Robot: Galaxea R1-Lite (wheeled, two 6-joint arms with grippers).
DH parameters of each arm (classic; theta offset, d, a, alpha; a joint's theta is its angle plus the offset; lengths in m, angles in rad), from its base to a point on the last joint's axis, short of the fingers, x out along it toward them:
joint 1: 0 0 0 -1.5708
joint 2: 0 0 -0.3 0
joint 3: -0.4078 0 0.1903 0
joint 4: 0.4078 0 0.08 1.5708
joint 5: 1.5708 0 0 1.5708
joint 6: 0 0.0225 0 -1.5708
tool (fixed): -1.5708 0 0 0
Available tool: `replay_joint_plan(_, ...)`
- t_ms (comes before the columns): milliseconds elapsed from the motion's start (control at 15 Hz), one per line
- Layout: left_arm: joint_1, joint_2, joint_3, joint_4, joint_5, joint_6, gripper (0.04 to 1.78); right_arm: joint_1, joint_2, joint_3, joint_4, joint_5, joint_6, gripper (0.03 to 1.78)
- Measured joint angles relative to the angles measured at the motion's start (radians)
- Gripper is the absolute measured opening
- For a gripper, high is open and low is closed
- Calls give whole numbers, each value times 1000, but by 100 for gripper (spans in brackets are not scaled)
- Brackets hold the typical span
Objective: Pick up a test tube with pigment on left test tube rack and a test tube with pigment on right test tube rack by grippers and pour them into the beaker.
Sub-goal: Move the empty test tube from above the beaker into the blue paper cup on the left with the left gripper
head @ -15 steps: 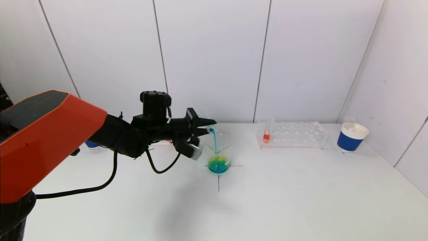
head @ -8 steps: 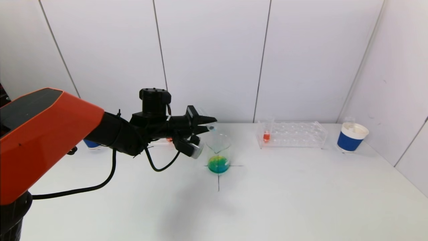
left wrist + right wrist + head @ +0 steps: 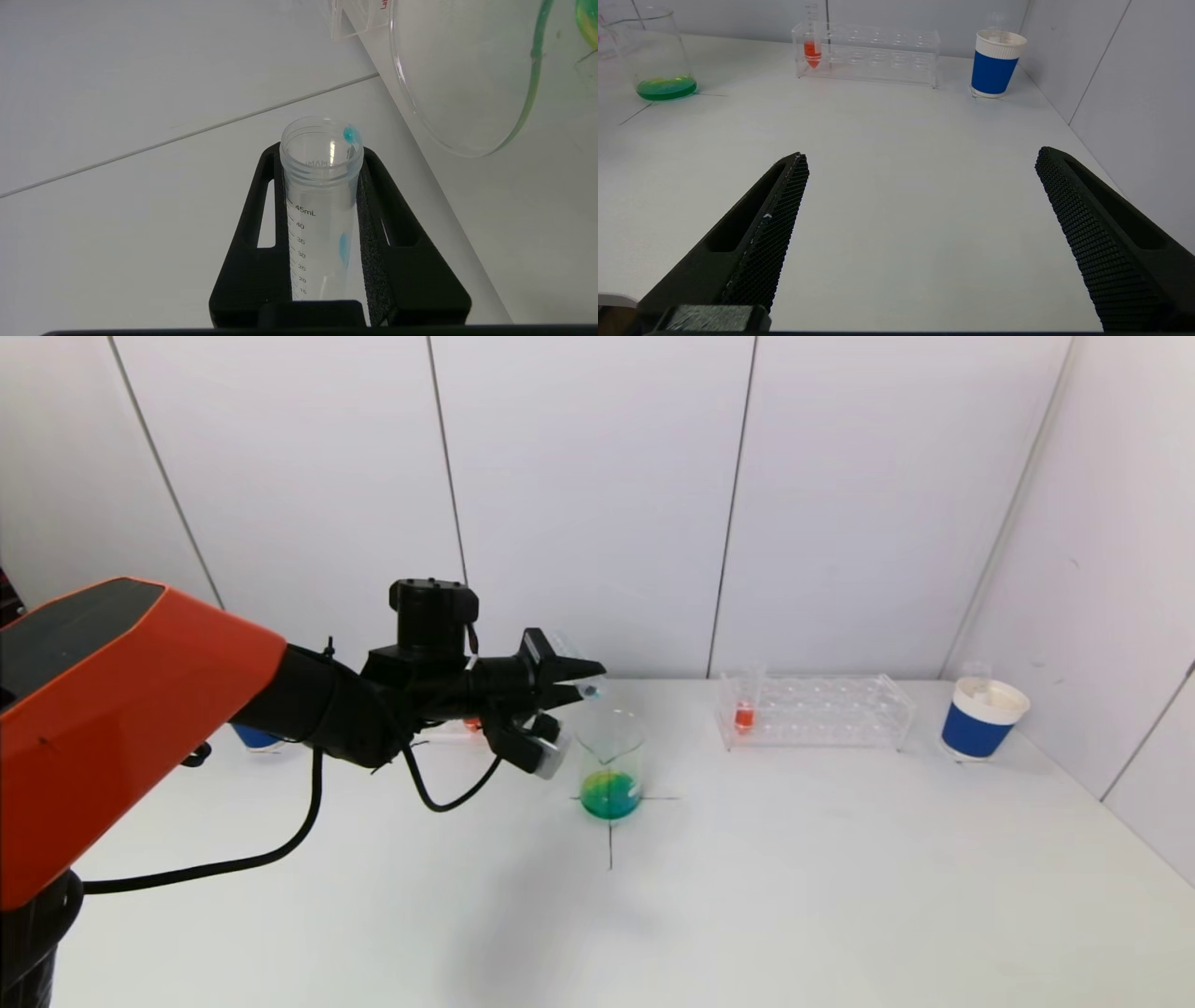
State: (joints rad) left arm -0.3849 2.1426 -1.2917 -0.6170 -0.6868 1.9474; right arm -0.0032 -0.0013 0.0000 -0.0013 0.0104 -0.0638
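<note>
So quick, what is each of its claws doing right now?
Left gripper: shut on the test tube, tipped above the beaker.
Right gripper: open, holding nothing.

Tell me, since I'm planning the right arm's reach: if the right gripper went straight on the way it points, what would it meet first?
Probably nothing soon: the open right gripper faces bare table. Farther on stands the rack; depth is unclear.

My left arm reaches forward and to the right, wrist rolled so my left hand (image 3: 581, 684) lies sideways, its two fingers (image 3: 383, 224) clamped tight on a tube. My right hand (image 3: 920, 205) hangs low above the desk, level, fingers spread wide and holding nothing.
</note>
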Motion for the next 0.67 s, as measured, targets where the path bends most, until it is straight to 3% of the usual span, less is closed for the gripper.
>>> replay_joint_plan(667,-26,-36,-20,70,26,104,44,0,0,0,0,0,0,177)
